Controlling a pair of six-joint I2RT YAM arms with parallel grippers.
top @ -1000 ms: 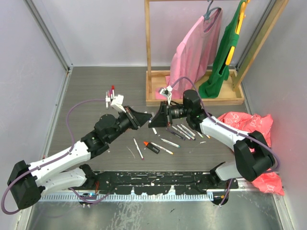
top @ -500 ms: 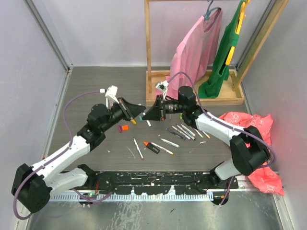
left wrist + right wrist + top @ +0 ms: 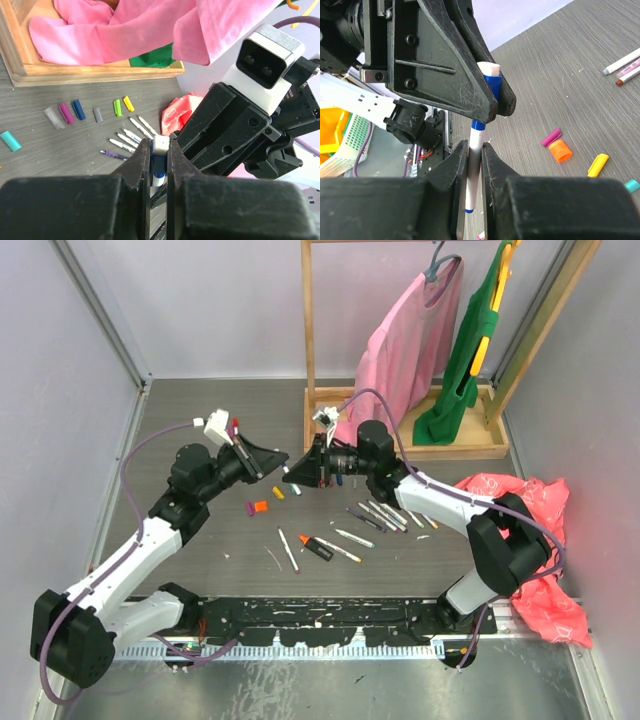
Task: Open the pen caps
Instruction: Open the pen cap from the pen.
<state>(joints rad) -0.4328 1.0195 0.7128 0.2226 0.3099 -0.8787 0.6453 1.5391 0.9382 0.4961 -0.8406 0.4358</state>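
Note:
My left gripper and right gripper meet tip to tip above the table. In the left wrist view my left gripper is shut on a blue pen cap with a white end. In the right wrist view my right gripper is shut on the same pen's white barrel, which runs up into the left fingers. Whether the cap is apart from the barrel is hidden. Loose caps lie on the table: orange, purple, yellow. Several pens lie to the right.
An orange-and-black marker and two thin pens lie nearer the bases. A row of coloured caps lies by the wooden rack that holds pink and green garments. A red plastic bag sits at the right.
Both grippers, still joined on the pen, have moved together toward the far left. With the left arm swung back, the orange and purple caps now show on the table.

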